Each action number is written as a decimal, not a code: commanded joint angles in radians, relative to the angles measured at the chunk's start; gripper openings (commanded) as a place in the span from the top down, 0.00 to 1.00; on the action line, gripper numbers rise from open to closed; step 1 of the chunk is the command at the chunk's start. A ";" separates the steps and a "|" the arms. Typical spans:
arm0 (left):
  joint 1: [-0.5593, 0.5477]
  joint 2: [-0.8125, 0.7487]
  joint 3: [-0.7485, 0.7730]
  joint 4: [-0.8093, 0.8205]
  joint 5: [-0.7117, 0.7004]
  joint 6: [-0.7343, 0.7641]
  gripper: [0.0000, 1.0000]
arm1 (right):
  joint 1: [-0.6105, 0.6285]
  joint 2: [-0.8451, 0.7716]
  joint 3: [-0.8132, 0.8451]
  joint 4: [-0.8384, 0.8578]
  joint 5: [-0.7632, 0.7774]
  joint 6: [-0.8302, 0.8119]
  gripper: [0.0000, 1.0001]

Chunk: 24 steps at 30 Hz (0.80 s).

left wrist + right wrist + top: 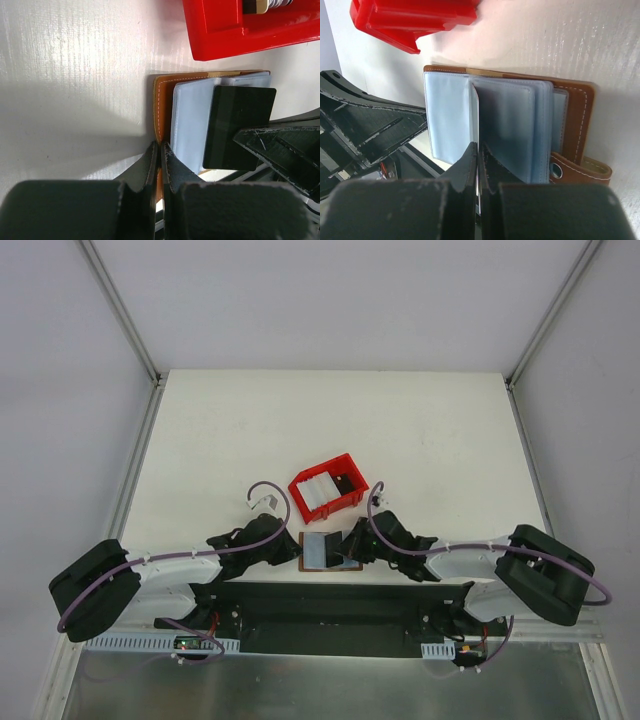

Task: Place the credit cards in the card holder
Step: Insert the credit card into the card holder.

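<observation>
The card holder lies open on the counter, lower centre of the top view. The left end effector is closed, seemingly pinching its brown cover edge. The right end effector is clamped on a card held edge-on over the sleeves. The card's edge should probably be aligned with one sleeve mouth before sliding.

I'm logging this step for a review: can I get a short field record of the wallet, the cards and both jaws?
card holder: lying open, pale inside up
left gripper: jaws shut on the card holder's brown edge
right gripper: jaws shut on one card, held on edge over the open card holder
card seated in a pocket: cannot tell
red tray: just beyond the card holder, more cards inside
</observation>
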 commanded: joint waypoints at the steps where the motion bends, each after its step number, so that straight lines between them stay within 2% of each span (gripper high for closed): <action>1: -0.007 0.015 -0.033 -0.117 -0.016 0.033 1.00 | -0.006 0.001 -0.001 -0.079 0.059 -0.019 0.99; 6: -0.007 0.032 -0.022 -0.112 -0.008 0.038 1.00 | 0.000 0.084 0.041 -0.045 0.001 -0.017 0.99; 10: -0.007 0.028 -0.025 -0.111 -0.013 0.036 1.00 | 0.013 0.092 0.036 -0.037 0.006 0.000 0.99; 16: -0.007 0.022 -0.026 -0.112 -0.016 0.035 1.00 | 0.013 0.066 0.032 -0.060 -0.005 0.009 0.99; 24: -0.005 0.019 -0.029 -0.112 -0.020 0.032 1.00 | 0.010 -0.039 0.025 -0.195 0.055 -0.012 0.99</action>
